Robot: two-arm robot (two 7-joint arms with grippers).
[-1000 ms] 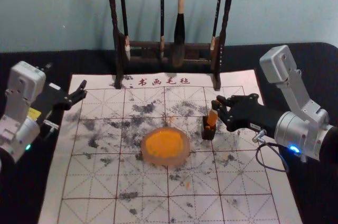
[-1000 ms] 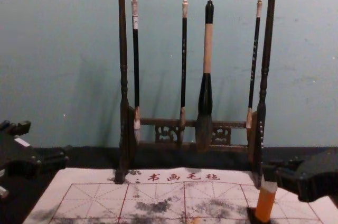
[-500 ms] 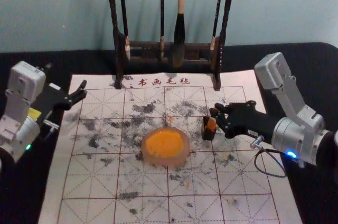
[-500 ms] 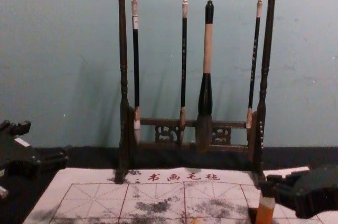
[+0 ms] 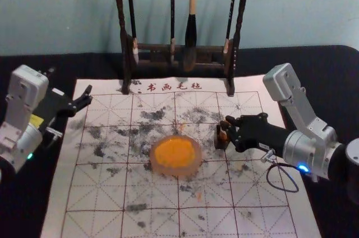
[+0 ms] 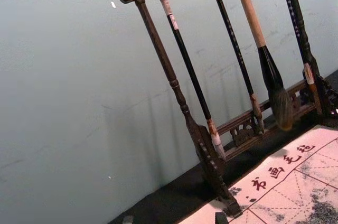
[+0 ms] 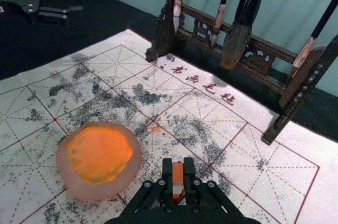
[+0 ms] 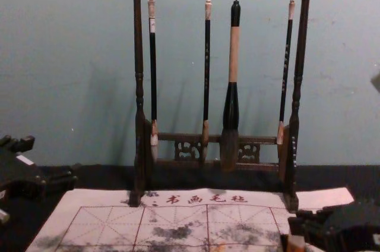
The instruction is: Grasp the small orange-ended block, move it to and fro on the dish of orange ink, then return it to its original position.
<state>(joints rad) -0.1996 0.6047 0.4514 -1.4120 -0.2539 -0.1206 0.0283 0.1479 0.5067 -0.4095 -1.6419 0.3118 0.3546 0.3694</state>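
Note:
My right gripper is at the small dark holder, right of the dish of orange ink. In the right wrist view my right gripper is shut on the orange-ended block, with the ink dish off to one side. Low in the chest view, the block stands nearly upright beneath the fingertips. How deep it sits in the holder is hard to see. My left gripper is parked open over the mat's left edge; its tips stand apart in the left wrist view.
The ink-stained gridded mat lies on a black-covered table. Behind it stands a dark wooden rack with several hanging brushes, among them a large one. A cable loops under the right wrist.
My right gripper has come down, and the block has sunk with it toward the holder, so less of its orange side shows. The left arm has stayed still.

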